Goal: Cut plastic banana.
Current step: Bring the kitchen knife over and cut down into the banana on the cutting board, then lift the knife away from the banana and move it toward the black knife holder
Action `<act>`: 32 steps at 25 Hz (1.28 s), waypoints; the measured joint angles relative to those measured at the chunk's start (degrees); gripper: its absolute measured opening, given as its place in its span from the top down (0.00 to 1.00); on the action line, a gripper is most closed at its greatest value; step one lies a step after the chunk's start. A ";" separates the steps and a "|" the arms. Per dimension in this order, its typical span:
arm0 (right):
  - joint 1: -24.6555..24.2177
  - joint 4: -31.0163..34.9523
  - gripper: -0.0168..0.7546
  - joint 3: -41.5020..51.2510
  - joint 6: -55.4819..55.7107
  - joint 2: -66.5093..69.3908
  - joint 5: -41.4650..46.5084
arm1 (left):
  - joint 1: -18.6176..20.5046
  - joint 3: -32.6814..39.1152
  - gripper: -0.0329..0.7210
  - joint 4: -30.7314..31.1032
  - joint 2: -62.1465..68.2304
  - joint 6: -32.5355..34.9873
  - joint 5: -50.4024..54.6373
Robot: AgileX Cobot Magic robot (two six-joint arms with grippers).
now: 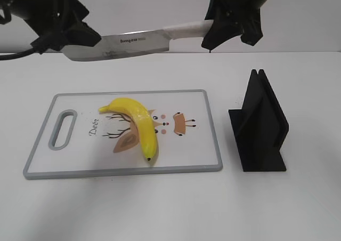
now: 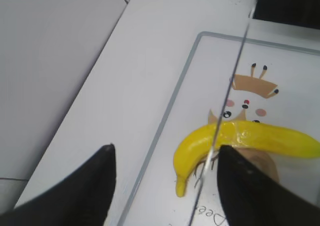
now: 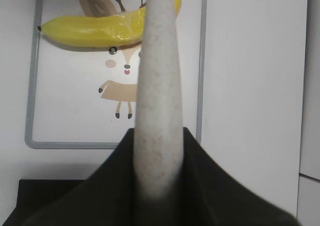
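Note:
The plastic banana (image 1: 136, 123) lies on the deer-print cutting board (image 1: 122, 170), curved, with its dark tip toward the front. My right gripper (image 1: 213, 33) is shut on the white handle (image 3: 157, 86) of a knife. The steel blade (image 1: 128, 42) points left and hangs well above the board. My left gripper (image 1: 72, 38) is open at the blade's tip. In the left wrist view the blade edge (image 2: 235, 71) runs between the jaws (image 2: 166, 148), close to the right finger, over the banana (image 2: 250, 138). The banana also shows in the right wrist view (image 3: 90, 30).
A black knife stand (image 1: 261, 126) stands on the white table right of the board. The board has a grey rim (image 2: 170, 111) and a handle slot (image 1: 63, 128) at its left end.

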 joint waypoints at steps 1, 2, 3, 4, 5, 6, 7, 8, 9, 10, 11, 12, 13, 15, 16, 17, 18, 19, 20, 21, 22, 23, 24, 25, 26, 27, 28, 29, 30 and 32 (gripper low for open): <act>0.00 0.00 0.76 0.00 0.00 0.00 0.06 | 0.00 0.00 0.13 -0.29 0.00 -0.06 -0.74; 0.00 0.00 0.76 0.00 0.00 0.00 0.11 | 0.00 0.00 0.11 -0.64 -0.06 -0.12 -1.77; 0.00 0.00 0.76 0.00 0.11 0.00 0.11 | 0.00 0.00 0.09 -0.87 -0.12 -0.37 -2.53; 0.00 0.00 0.76 0.00 0.27 0.00 0.11 | 0.00 0.00 0.08 -1.13 -0.33 -0.74 -3.19; 0.00 0.00 0.76 0.00 0.72 0.00 0.18 | 0.00 0.00 0.08 -1.24 -0.61 -1.44 -3.66; 0.00 0.00 0.76 0.00 1.92 0.00 0.35 | 0.07 0.00 0.08 -1.26 -1.00 -2.63 -4.07; 0.00 0.00 0.76 0.00 3.27 0.00 0.34 | 0.25 0.00 0.07 -1.32 -1.37 -4.09 -4.24; 0.00 0.00 0.76 0.00 5.32 0.00 0.34 | 0.62 0.00 0.07 -1.38 -1.84 -5.60 -4.31; 0.00 0.00 0.76 0.00 7.64 0.00 0.34 | 1.13 0.00 0.07 -1.38 -2.48 -7.79 -4.37; 0.00 -0.05 0.76 0.00 9.74 0.00 0.34 | 1.68 0.00 0.07 -1.23 -2.95 -10.51 -4.37; 0.00 -0.05 0.76 0.00 12.41 0.00 0.34 | 2.42 0.00 0.08 -0.74 -3.45 -13.50 -4.37; 0.00 -0.05 0.76 0.00 15.22 0.00 0.34 | 3.32 0.00 0.08 0.10 -4.04 -18.01 -4.37; 0.00 -0.05 0.76 0.00 18.39 0.00 0.34 | 4.06 0.00 0.09 1.55 -4.71 -22.98 -4.32; 0.00 -0.05 0.76 0.00 25.29 0.00 0.34 | 5.80 0.00 0.12 5.41 -6.14 -31.66 -3.42; 0.00 -0.05 0.76 0.00 29.71 0.00 0.51 | 6.61 0.00 0.14 8.05 -7.09 -35.59 -2.46; 0.00 -0.05 0.76 0.00 33.39 0.00 0.68 | 7.21 0.00 0.16 11.02 -7.73 -39.22 -1.04; 0.00 -0.12 0.76 0.00 37.43 0.00 0.83 | 7.96 0.00 0.17 14.15 -8.36 -42.18 0.49; 0.00 -0.36 0.76 0.00 40.88 0.00 0.96 | 8.69 0.00 0.18 16.71 -8.98 -45.88 1.71; 0.00 -0.75 0.76 0.00 43.39 0.00 1.02 | 9.29 0.00 0.18 19.56 -9.55 -49.82 3.02; 0.00 -1.47 0.76 0.00 46.34 0.00 1.07 | 10.08 0.00 0.19 22.17 -10.05 -53.72 4.44; 0.00 -2.32 0.76 0.00 49.32 0.00 1.13 | 10.78 0.00 0.19 24.04 -10.50 -56.60 5.98; 0.00 -3.17 0.76 0.00 52.37 0.00 1.13 | 11.39 0.00 0.19 25.90 -10.97 -59.36 7.64; 0.00 -4.00 0.76 0.00 55.07 0.00 1.20 | 11.80 0.00 0.19 27.53 -11.28 -61.71 10.07; 0.00 -5.12 0.76 0.00 58.45 -0.11 1.32 | 12.19 0.00 0.19 28.88 -11.58 -63.76 12.99; 0.00 -6.25 0.76 0.00 61.56 -0.31 1.67 | 12.33 0.00 0.19 29.84 -11.70 -65.18 15.84; 0.00 -7.11 0.76 0.06 63.83 -0.68 1.97 | 12.38 0.00 0.19 30.72 -11.76 -66.40 19.42; 0.00 -8.03 0.76 0.42 66.32 -1.29 2.08 | 12.38 0.13 0.19 31.23 -11.83 -67.23 22.97; 0.00 -8.49 0.76 0.96 68.49 -2.09 2.08 | 12.38 0.61 0.19 31.48 -12.02 -67.79 26.13; 0.00 -8.88 0.76 1.60 70.32 -2.84 2.08 | 12.38 1.48 0.19 31.58 -12.46 -68.22 28.31; 0.00 -9.19 0.76 4.29 73.37 -5.09 1.08 | 12.38 3.98 0.19 31.31 -14.16 -69.28 30.58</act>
